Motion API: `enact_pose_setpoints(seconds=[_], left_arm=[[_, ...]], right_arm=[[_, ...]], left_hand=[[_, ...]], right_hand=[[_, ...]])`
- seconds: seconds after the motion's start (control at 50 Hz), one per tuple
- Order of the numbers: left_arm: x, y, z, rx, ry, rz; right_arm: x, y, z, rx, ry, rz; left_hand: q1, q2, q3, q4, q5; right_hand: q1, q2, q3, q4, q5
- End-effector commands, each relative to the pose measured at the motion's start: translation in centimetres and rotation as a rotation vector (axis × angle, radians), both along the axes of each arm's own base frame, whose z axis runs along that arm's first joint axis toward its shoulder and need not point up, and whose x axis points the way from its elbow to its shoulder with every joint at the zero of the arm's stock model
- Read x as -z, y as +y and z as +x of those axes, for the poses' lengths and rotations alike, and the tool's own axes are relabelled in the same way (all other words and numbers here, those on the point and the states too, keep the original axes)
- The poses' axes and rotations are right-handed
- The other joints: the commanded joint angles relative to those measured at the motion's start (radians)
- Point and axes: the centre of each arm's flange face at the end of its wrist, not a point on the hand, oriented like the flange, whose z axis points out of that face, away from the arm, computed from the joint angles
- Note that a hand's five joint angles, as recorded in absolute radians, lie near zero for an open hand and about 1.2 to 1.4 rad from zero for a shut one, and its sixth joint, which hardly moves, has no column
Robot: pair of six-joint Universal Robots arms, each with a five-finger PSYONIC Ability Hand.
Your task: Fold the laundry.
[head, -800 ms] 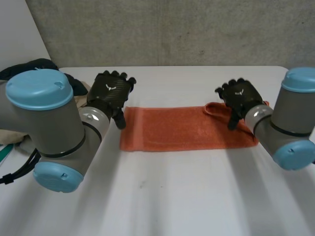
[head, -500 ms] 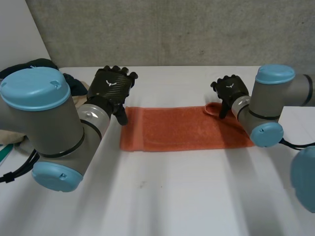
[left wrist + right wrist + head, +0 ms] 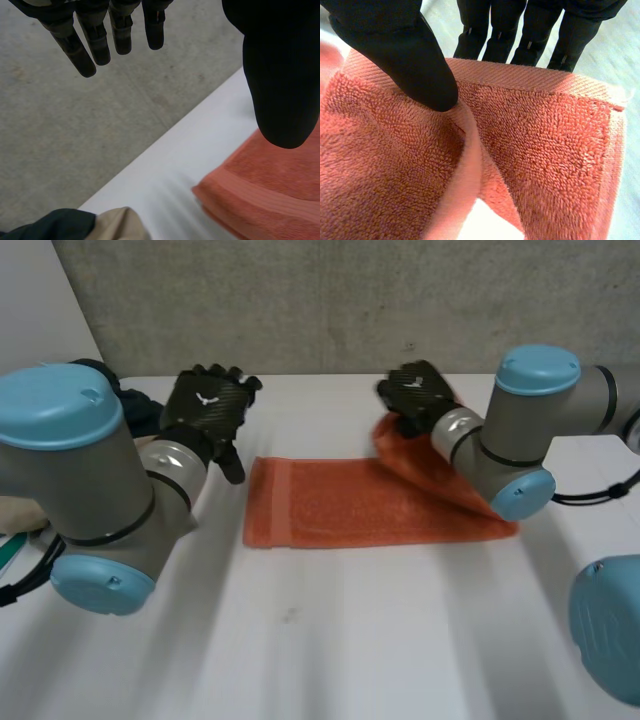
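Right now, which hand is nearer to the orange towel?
Right. The right hand pinches the orange towel at its right end, between thumb and fingers, with that end raised off the table. The left hand is open beside the left end, gripping nothing.

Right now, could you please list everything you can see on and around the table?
orange towel: one, orange, lying lengthwise mid-table, its right end raised off the surface.
clothes pile: one heap, dark and beige, at the table's left edge.
table: one, white, under everything.
wall: one, grey concrete, behind the table.
arms: two, grey with light-blue caps, left arm and right arm at either side.
left robot hand: one, black, open with straight fingers, by the towel's far left corner, holding nothing.
right robot hand: one, black, pinching the towel's right end between thumb and fingers.
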Motion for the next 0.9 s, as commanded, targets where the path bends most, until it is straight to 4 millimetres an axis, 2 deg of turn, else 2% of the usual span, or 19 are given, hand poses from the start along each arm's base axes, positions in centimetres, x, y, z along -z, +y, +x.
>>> enact_pose_setpoints(seconds=[0.02, 0.06, 0.1, 0.16, 0.32, 0.34, 0.36, 0.42, 0.5, 0.52, 0.56, 0.58, 0.64, 0.66, 0.72, 0.74, 0.8, 0.82, 0.9], left_arm=[[-2.5, -1.4, 2.4, -0.073, 0.053, -0.046], [-3.3, -2.0, 3.3, -0.102, 0.077, -0.059], [-3.8, -2.4, 4.0, -0.123, 0.096, -0.068], [-4.3, -3.0, 5.1, -0.155, 0.121, -0.068], [-2.7, -3.5, 6.0, -0.186, 0.100, 0.001], [-2.5, -3.4, 5.9, -0.185, 0.096, 0.010], [-2.2, -3.4, 5.9, -0.186, 0.090, 0.024], [-1.9, -3.4, 5.8, -0.186, 0.087, 0.029], [-2.1, -3.3, 5.9, -0.194, 0.091, 0.027], [-2.1, -3.3, 5.8, -0.194, 0.093, 0.026], [-2.1, -3.2, 5.7, -0.191, 0.093, 0.026], [-2.0, -2.9, 5.5, -0.182, 0.091, 0.031], [-1.6, -2.2, 4.8, -0.153, 0.082, 0.042], [-1.4, -1.5, 4.0, -0.116, 0.079, 0.051], [-0.8, -0.2, 2.5, -0.041, 0.066, 0.073], [0.1, 0.6, 1.2, 0.021, 0.048, 0.096], [1.9, 1.5, -0.4, 0.105, 0.008, 0.133], [3.2, 2.0, -1.4, 0.154, -0.028, 0.153], [5.8, 2.6, -3.4, 0.228, -0.125, 0.164]], right_arm=[[-2.4, 6.3, 3.6, -0.305, -0.020, 0.012], [-2.5, 8.0, 4.7, -0.396, -0.043, 0.024], [-2.3, 8.8, 5.4, -0.449, -0.064, 0.037], [-1.1, 10.3, 6.9, -0.529, -0.092, 0.073], [2.5, 12.2, 9.6, -0.597, -0.081, 0.098], [2.6, 12.1, 9.7, -0.581, -0.079, 0.093], [2.8, 11.9, 9.8, -0.543, -0.073, 0.087], [2.4, 11.1, 9.5, -0.453, -0.063, 0.074], [0.2, 10.5, 8.5, -0.325, -0.061, 0.078], [-1.2, 10.3, 7.8, -0.271, -0.063, 0.090], [-2.0, 9.9, 6.7, -0.200, -0.060, 0.122], [-2.6, 9.5, 5.5, -0.123, -0.050, 0.153], [-2.8, 9.1, 3.3, 0.003, -0.011, 0.214], [-2.6, 8.9, 1.8, 0.081, 0.029, 0.256], [-2.1, 8.2, -0.6, 0.188, 0.080, 0.312], [-1.4, 8.0, -1.9, 0.242, 0.111, 0.351], [-0.1, 8.0, -3.4, 0.282, 0.156, 0.412], [0.6, 8.2, -4.1, 0.289, 0.171, 0.440], [2.3, 8.5, -4.7, 0.257, 0.185, 0.466]], left_hand=[[-0.029, -0.026, -0.031, -0.024, -0.044], [-0.029, -0.026, -0.031, -0.024, -0.044], [-0.029, -0.026, -0.031, -0.024, -0.044], [-0.029, -0.026, -0.031, -0.024, -0.044], [-0.029, -0.026, -0.031, -0.024, -0.044], [-0.029, -0.026, -0.031, -0.024, -0.044], [-0.029, -0.026, -0.031, -0.024, -0.044], [-0.029, -0.026, -0.031, -0.024, -0.044], [-0.029, -0.026, -0.031, -0.024, -0.044], [-0.029, -0.026, -0.031, -0.024, -0.044], [-0.029, -0.026, -0.031, -0.024, -0.044], [-0.029, -0.026, -0.031, -0.024, -0.044], [-0.029, -0.026, -0.031, -0.024, -0.044], [-0.029, -0.026, -0.031, -0.024, -0.044], [-0.029, -0.026, -0.031, -0.024, -0.044], [-0.029, -0.026, -0.031, -0.024, -0.044], [-0.029, -0.026, -0.031, -0.024, -0.044], [-0.029, -0.026, -0.031, -0.024, -0.044], [-0.029, -0.026, -0.031, -0.024, -0.044]], right_hand=[[0.279, 0.222, 0.211, 0.206, 0.239], [0.279, 0.222, 0.211, 0.206, 0.239], [0.279, 0.222, 0.211, 0.206, 0.239], [0.279, 0.222, 0.211, 0.206, 0.239], [0.235, 0.178, 0.167, 0.162, 0.195], [-0.158, -0.215, -0.225, -0.231, -0.198], [-0.912, -0.969, -0.979, -0.985, -0.952], [-0.943, -1.000, -1.010, -1.016, -0.983], [-0.943, -1.000, -1.010, -1.016, -0.983], [-0.943, -1.000, -1.010, -1.016, -0.983], [-0.943, -1.000, -1.010, -1.016, -0.983], [-0.943, -1.000, -1.010, -1.016, -0.983], [-0.943, -1.000, -1.010, -1.016, -0.983], [-0.943, -1.000, -1.010, -1.016, -0.983], [-0.943, -1.000, -1.010, -1.016, -0.983], [-0.943, -1.000, -1.010, -1.016, -0.983], [-0.943, -1.000, -1.010, -1.016, -0.983], [-0.943, -1.000, -1.010, -1.016, -0.983], [-0.943, -1.000, -1.010, -1.016, -0.983]])
